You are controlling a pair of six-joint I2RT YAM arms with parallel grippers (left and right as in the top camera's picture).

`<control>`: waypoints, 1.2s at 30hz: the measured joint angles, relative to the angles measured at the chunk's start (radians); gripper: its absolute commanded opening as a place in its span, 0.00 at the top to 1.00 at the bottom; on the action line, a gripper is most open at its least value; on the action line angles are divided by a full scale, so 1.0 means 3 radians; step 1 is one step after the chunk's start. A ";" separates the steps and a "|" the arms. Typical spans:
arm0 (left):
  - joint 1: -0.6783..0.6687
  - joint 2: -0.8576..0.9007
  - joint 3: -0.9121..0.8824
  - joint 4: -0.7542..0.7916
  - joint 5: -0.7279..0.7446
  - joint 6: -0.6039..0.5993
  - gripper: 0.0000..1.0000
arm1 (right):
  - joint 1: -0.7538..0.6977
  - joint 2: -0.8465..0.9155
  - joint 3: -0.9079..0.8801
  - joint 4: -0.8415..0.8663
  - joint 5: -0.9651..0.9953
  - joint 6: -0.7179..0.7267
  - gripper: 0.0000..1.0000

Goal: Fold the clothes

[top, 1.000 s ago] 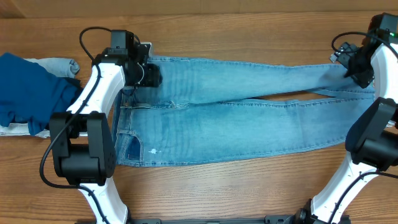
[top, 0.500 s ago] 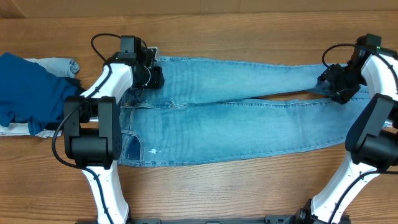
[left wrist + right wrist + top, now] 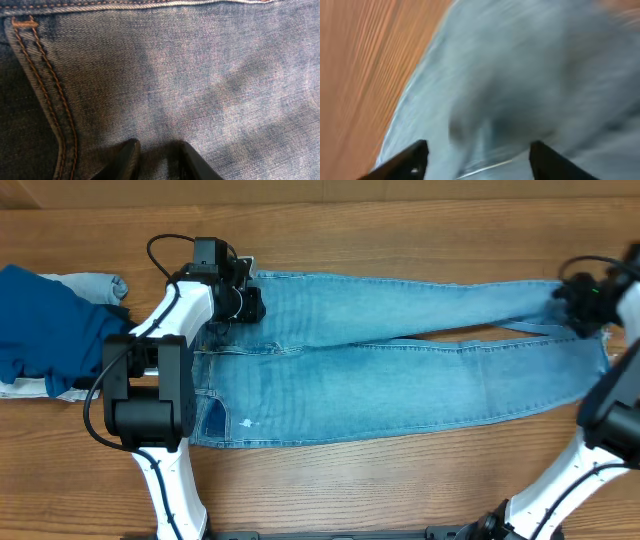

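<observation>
At the waist of the jeans (image 3: 400,380), spread flat along the worktop (image 3: 400,230) with legs running right, the left end effector (image 3: 157,162) is kept where it was, fingers drawn close on the denim, though a true pinch cannot be told. Out at the leg ends, the right end effector (image 3: 578,298) has been swung outward in a blur, fingers held wide apart with nothing gripped. No fold is judged begun yet.

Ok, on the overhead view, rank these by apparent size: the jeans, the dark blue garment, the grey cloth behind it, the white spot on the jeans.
Largest to smallest:
1. jeans
2. dark blue garment
3. grey cloth, mostly hidden, so only its visible part counts
4. white spot
</observation>
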 measured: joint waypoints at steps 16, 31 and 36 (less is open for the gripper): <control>0.0000 0.0000 0.0009 -0.0042 0.0079 0.0000 0.62 | -0.0596 0.0352 0.0042 0.0532 -0.0284 -0.0361 0.26; 0.0000 0.0000 0.0022 -0.0104 0.0099 0.0000 0.62 | -0.0469 0.0292 0.0057 0.0333 -0.0277 -0.0272 0.96; 0.0000 0.0000 0.0022 -0.0121 0.0126 0.0000 0.62 | -0.0451 -0.0464 0.0057 0.0334 0.0095 -0.0271 0.92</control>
